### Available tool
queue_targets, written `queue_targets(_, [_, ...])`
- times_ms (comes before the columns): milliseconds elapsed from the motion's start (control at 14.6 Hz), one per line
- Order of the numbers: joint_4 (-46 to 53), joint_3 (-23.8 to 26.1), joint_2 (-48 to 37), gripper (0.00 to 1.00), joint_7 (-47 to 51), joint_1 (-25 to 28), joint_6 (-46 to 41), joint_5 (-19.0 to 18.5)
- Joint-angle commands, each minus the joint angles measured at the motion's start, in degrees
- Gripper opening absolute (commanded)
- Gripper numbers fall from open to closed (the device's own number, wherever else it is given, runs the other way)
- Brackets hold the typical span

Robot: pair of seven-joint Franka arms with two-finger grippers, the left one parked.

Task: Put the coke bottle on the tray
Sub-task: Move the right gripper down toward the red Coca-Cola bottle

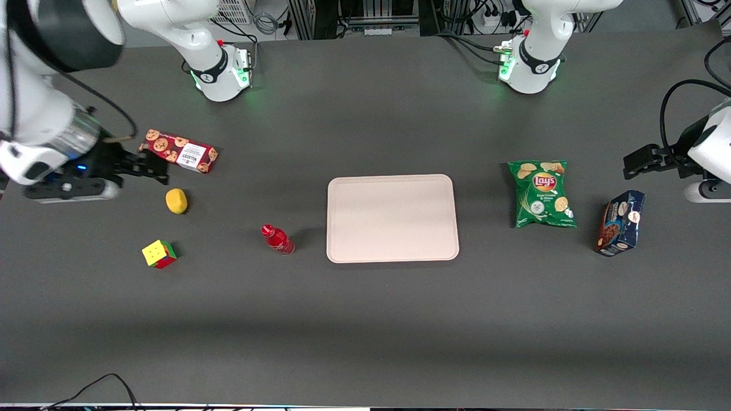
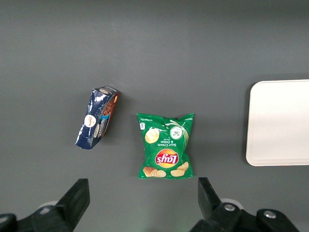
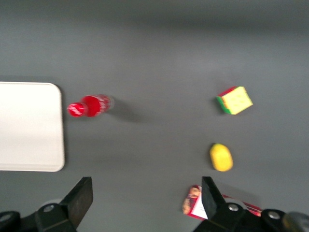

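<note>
Nearest the front camera stands the bottle point(image 1: 277, 239), upright, just beside the tray point(image 1: 392, 218) on my arm's side. Farther back hangs my gripper point(image 1: 153, 169) — fingers spread, empty — well apart; the bottle lies trayward and nearer the camera.

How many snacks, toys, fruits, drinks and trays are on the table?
Snacks: 3, red cookie box, green chips bag, blue cookie box
Toys: 1, puzzle cube
Fruits: 1, lemon
Drinks: 1, coke bottle
Trays: 1, tray
Total: 7
The gripper hovers open near the red cookie box.
</note>
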Motion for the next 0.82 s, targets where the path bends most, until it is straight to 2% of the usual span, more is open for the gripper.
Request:
queue_targets(0, [7.98,5.01,8.88,1.00,6.03,0.21,-0.13,0.05])
queue_targets(274, [10.90,8.18,16.71,1.00,11.91,2.32,5.13,-0.39])
queue_targets(479, [10.64,9.94,21.20,1.00,12.89,2.50,11.02,-1.01])
queue_targets(615, [10.02,10.12,23.31,1.00,12.89,3.37,13.05,-3.19])
queue_targets(752, [8.19,10.12,24.81,1.00,12.98,3.46,15.85,-3.73])
